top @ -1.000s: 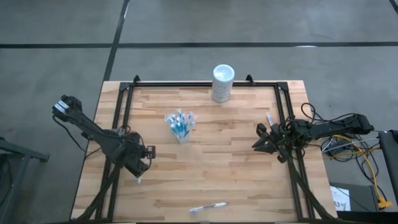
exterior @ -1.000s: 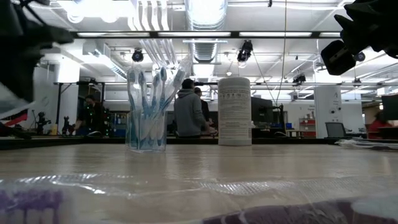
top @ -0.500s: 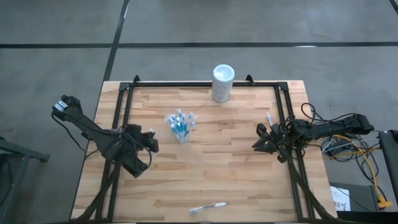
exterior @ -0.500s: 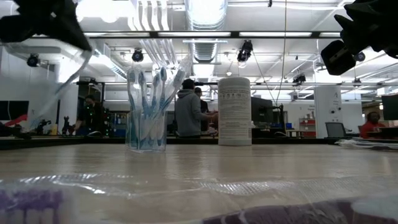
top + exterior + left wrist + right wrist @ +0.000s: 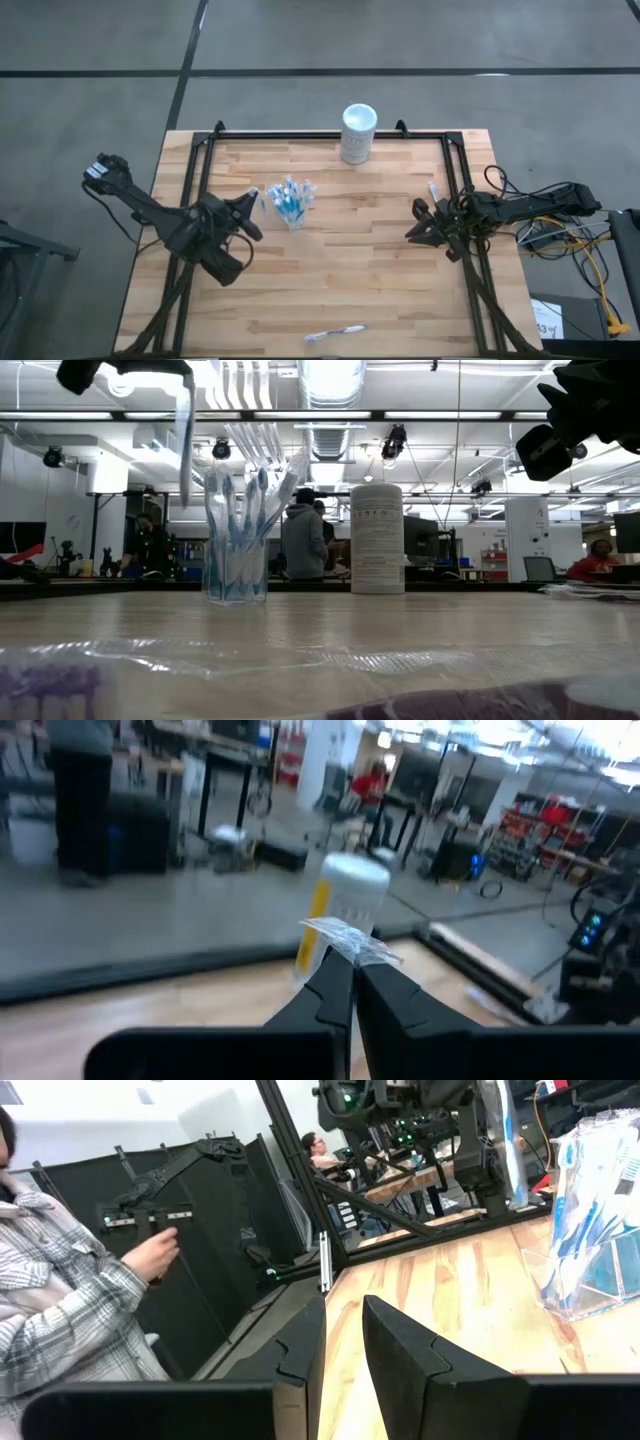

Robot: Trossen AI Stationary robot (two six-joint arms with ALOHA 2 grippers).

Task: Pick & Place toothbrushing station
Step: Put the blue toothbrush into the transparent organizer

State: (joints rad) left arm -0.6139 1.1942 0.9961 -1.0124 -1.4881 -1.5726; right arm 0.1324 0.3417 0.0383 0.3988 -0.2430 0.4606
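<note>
A small clear cup (image 5: 290, 203) full of blue-and-white toothbrushes stands on the wooden table, also seen in the low view (image 5: 235, 555). Just left of it, my left gripper (image 5: 250, 205) is level and shut on a wrapped toothbrush (image 5: 185, 435), which hangs above the table beside the cup. My right gripper (image 5: 412, 226) waits at the table's right side, open with nothing between its fingers (image 5: 300, 1350). One loose toothbrush (image 5: 335, 332) lies at the near edge. Another loose toothbrush (image 5: 434, 190) lies by the right rail. My left gripper pinches the toothbrush's clear wrapper at its upper end (image 5: 345, 935) between its two shut fingers. The fingers come level from the table's left. The toothbrush hangs nearly upright below them, clear of the table and just left of the cup.
A tall white cylinder (image 5: 358, 133) stands at the far edge, behind the cup. Black rails (image 5: 200, 190) run along the table's left, right and far sides. Crinkled clear plastic (image 5: 300, 660) lies at the near edge. People stand in the room beyond.
My left gripper has risen from the table near the left rail and moved toward the far edge and the cup, turning from pointing down to level. The toothbrush came up with it, swinging from slanted to hanging nearly upright beside the cup.
</note>
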